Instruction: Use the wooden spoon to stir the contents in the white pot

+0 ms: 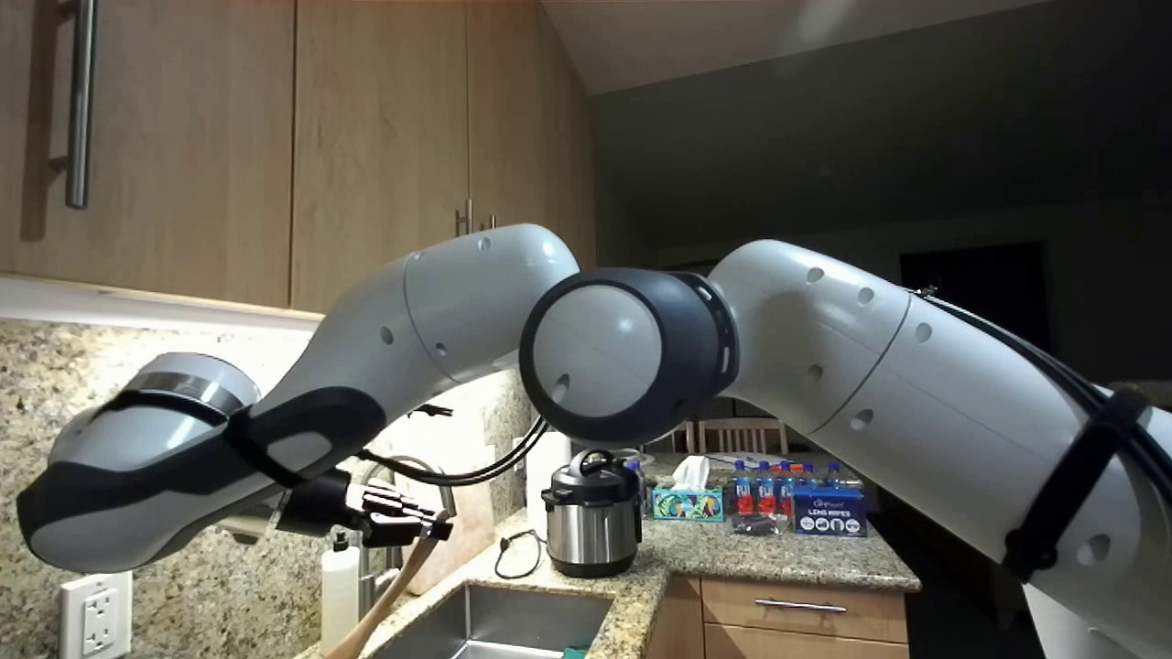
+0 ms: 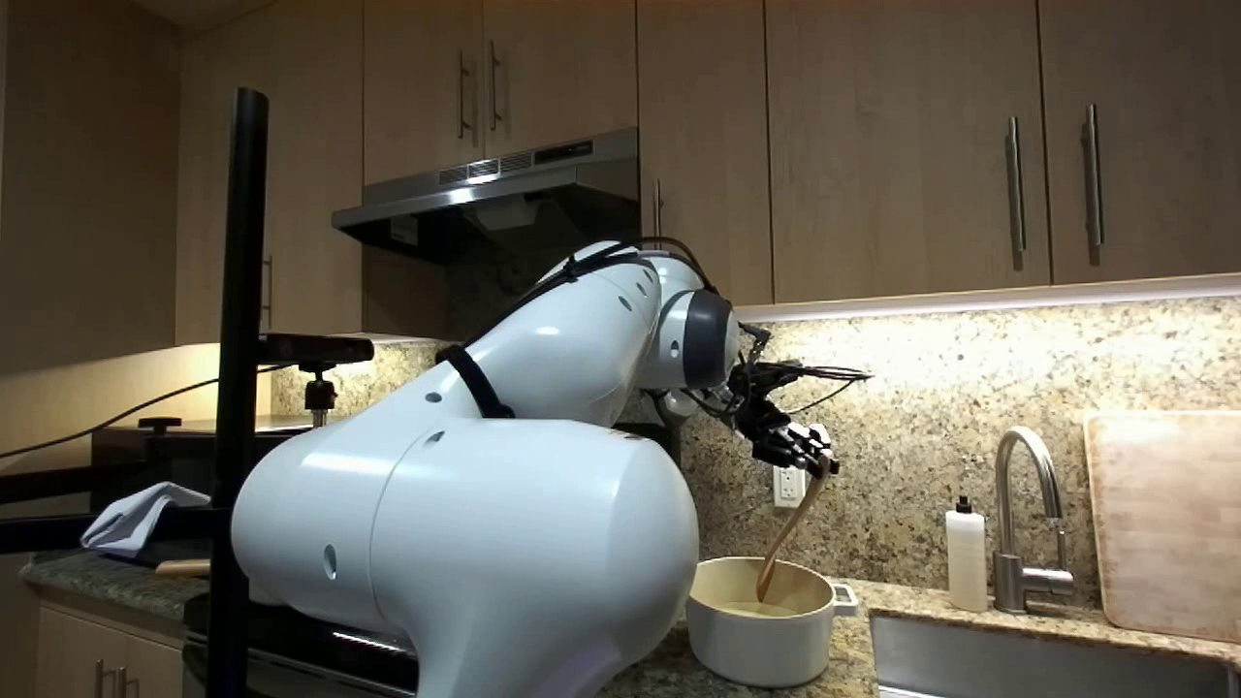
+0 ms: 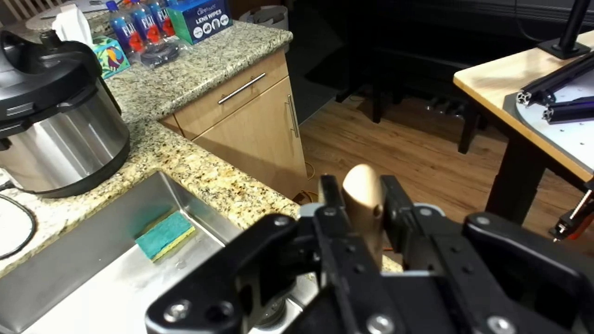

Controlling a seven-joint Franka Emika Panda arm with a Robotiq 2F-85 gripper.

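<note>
The white pot (image 2: 761, 650) stands on the counter beside the sink in an exterior view. It is wide, open at the top, cream inside, with a side handle; pale contents show in its bottom. The wooden spoon (image 2: 797, 523) slants from my gripper (image 2: 824, 463) down into the pot, its lower end inside near the contents. My gripper (image 1: 439, 529) is above the pot, shut on the upper end of the spoon's handle (image 1: 394, 586). In the wrist view the handle end (image 3: 364, 199) stands between the fingers (image 3: 361, 185). The pot is out of view there.
A sink (image 2: 1047, 650) lies next to the pot, with a sponge (image 3: 164, 234) inside. A soap bottle (image 2: 967, 557), faucet (image 2: 1010, 523) and cutting board (image 2: 1163, 523) stand behind it. A steel pressure cooker (image 1: 591, 535) stands past the sink. Granite backsplash (image 2: 892, 485) is behind the gripper.
</note>
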